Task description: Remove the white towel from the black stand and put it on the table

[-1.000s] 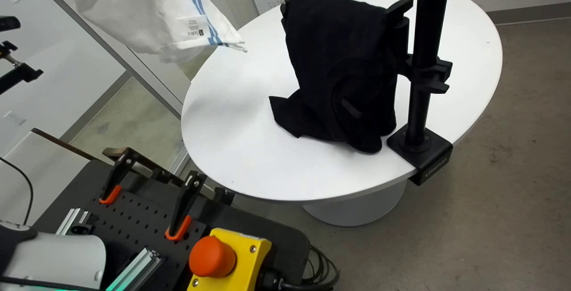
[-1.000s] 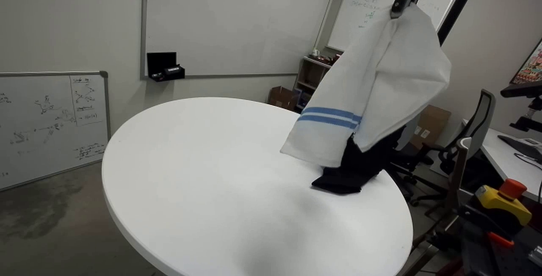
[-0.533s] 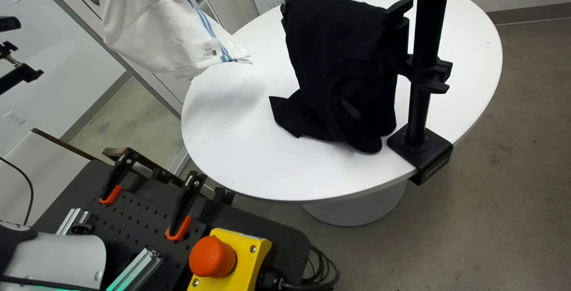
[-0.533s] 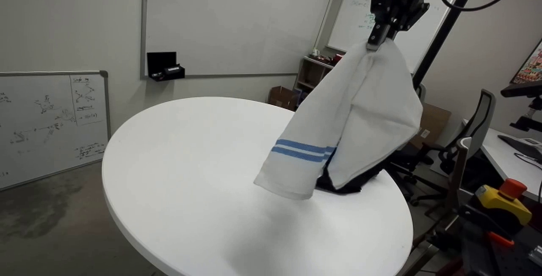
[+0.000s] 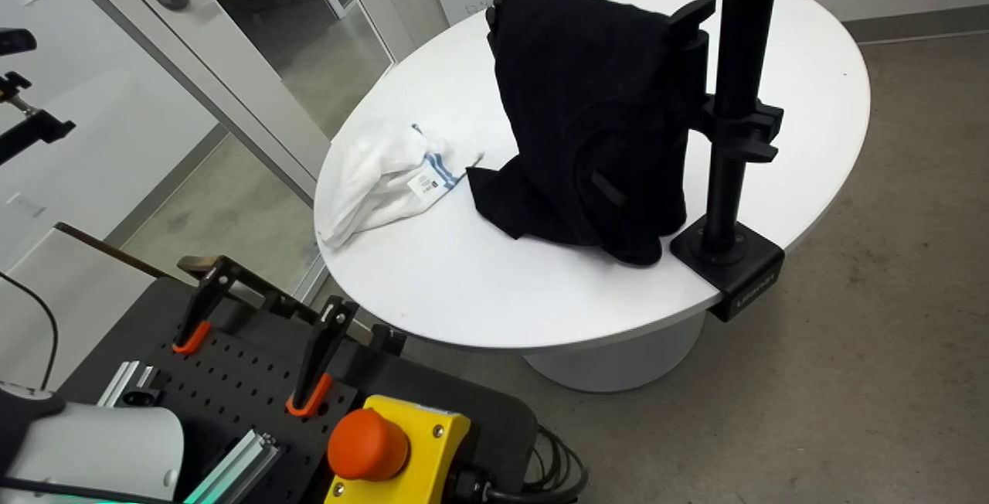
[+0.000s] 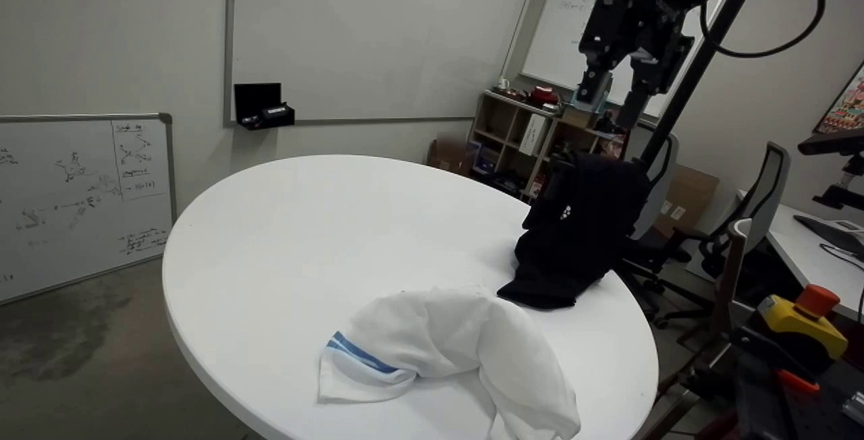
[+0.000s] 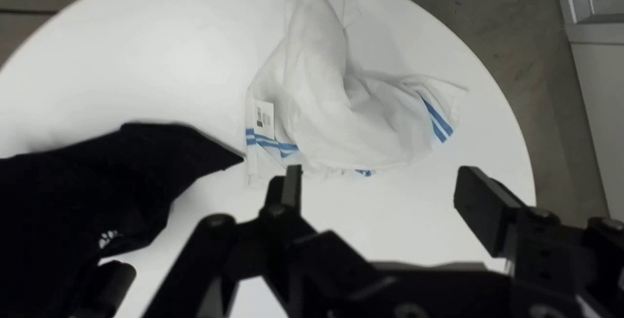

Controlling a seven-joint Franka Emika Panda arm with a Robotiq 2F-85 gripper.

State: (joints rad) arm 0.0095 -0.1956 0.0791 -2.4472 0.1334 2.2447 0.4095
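Note:
The white towel [image 6: 445,339], with blue stripes, lies crumpled on the round white table [image 6: 290,244], near its edge. In the wrist view the towel [image 7: 331,113] shows whole, its tag facing up and one corner close to the tip of a black cloth. My gripper [image 6: 608,108] is up above the table, apart from the towel. Its jaws are spread with nothing between them, as the wrist view of the gripper [image 7: 379,176] also shows. The black stand [image 5: 738,63] rises at the table's edge and carries no white towel.
A black cloth [image 5: 587,102] is draped from the stand's arm down onto the table, beside the towel. The stand's base [image 5: 726,257] is clamped to the table edge. A yellow box with a red-orange button [image 5: 402,442] sits on the dark cart nearby.
The towel hung from my shut gripper while it came lower over the table. Now the jaws have opened and the towel has dropped onto the tabletop. The black cloth has not moved.

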